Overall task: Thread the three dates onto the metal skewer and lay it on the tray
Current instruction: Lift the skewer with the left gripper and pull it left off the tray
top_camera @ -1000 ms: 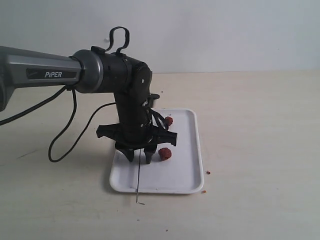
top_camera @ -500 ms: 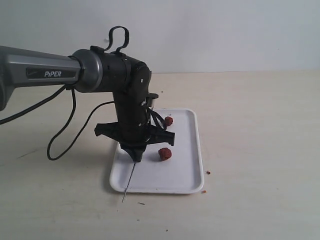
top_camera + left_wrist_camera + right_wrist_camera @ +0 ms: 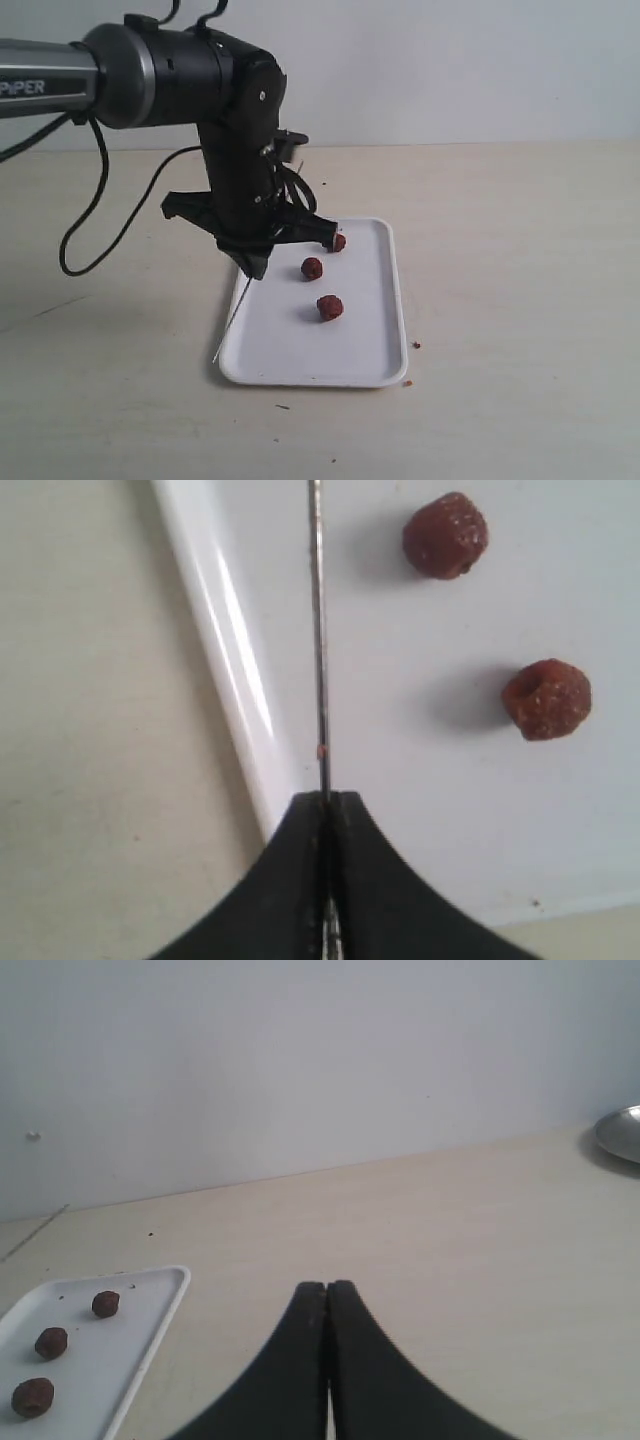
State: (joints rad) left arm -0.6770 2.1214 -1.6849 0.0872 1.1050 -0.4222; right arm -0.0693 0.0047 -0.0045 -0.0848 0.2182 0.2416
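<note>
My left gripper (image 3: 255,268) is shut on the metal skewer (image 3: 232,320) and holds it above the left edge of the white tray (image 3: 300,352). The thin rod slants down and left, and its tip hangs past the tray's front-left corner. Three dates lie loose on the tray: one far (image 3: 339,242), one in the middle (image 3: 312,268), one near (image 3: 329,307). In the left wrist view the skewer (image 3: 319,630) sticks straight out of the gripper (image 3: 325,798), with two dates (image 3: 445,535) (image 3: 547,698) beside it. My right gripper (image 3: 327,1286) is shut on nothing, away from the tray (image 3: 125,1335).
Small brown crumbs (image 3: 416,345) lie on the table off the tray's front-right corner. A metal dish (image 3: 625,1132) sits at the edge of the right wrist view. A black cable (image 3: 90,235) hangs from the left arm.
My left gripper shut on the skewer, then rose and moved left and back with it. The skewer now slants down-left. The middle date, hidden before by the gripper, now shows.
</note>
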